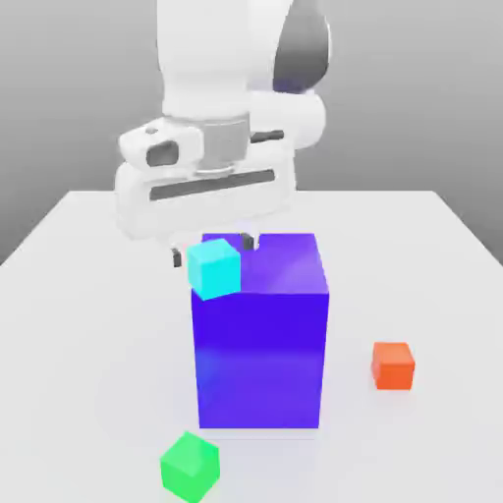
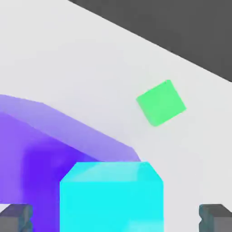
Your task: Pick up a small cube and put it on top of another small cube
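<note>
Cyan, the small cube (image 1: 213, 267) rests clear of the table (image 1: 88, 295) between the two dark fingertips (image 1: 177, 257) of the gripper (image 1: 212, 251), and we read the pincer as open around it, since there is a gap on each side; the big blue-purple block is holding it up. In the exterior view it sits level with the upper edge of the big blue-purple block (image 1: 261, 354), overlapping that block's top corner on the exterior view's left and sticking out a little past its side. The white hand of the arm (image 1: 206, 192) is directly above it, pointing downward.

From the hand view we see the same small cube (image 2: 111, 199) close up, with a grey fingertip (image 2: 16, 217) on one side and another on the other side; the gripper (image 2: 115, 218) brackets it. The blue-purple block (image 2: 41, 149) spreads out behind and beside the cube there.

On the table, a small green cube (image 1: 190, 466) lies near the front, just off the block's lower corner on the exterior view's left, turned at an angle. It also shows in the hand view (image 2: 161, 103), resting well apart from the cyan cube on bare white surface. A small orange cube (image 1: 393, 365) stands alone on the exterior view's right, apart from the block.
</note>
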Available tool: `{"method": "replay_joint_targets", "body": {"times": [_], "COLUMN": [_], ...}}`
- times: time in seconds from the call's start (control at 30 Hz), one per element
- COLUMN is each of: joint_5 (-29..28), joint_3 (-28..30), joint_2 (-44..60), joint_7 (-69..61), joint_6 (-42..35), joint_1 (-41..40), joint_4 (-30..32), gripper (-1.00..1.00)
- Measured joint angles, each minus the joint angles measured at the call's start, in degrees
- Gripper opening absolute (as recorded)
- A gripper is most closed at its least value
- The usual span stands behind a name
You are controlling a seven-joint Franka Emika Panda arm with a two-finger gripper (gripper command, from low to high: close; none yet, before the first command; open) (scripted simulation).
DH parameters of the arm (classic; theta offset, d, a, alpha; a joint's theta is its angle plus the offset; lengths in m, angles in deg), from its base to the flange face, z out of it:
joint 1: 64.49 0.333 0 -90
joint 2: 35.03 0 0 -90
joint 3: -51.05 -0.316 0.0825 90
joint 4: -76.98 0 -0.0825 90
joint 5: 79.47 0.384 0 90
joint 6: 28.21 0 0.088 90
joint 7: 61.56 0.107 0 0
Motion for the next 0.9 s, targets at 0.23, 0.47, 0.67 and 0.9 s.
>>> {"method": "replay_joint_targets", "body": {"times": [0.23,0.47,0.67,0.9], "joint_5": [0.6,0.1,-1.1,-2.6], "joint_3": [-0.7,-5.8,-12.1,-19.3], "joint_2": [-1.6,-4.4,-2.2,1.5], "joint_7": [-0.5,-3.6,-8.5,-14.4], "joint_6": [-3.4,-8.6,-5.6,-1.8], "joint_1": [-0.4,4.0,11.0,19.2], "joint_4": [-1.5,-4.8,-4.5,-4.2], "gripper": [-1.00,-1.00,-1.00,-1.00]}}
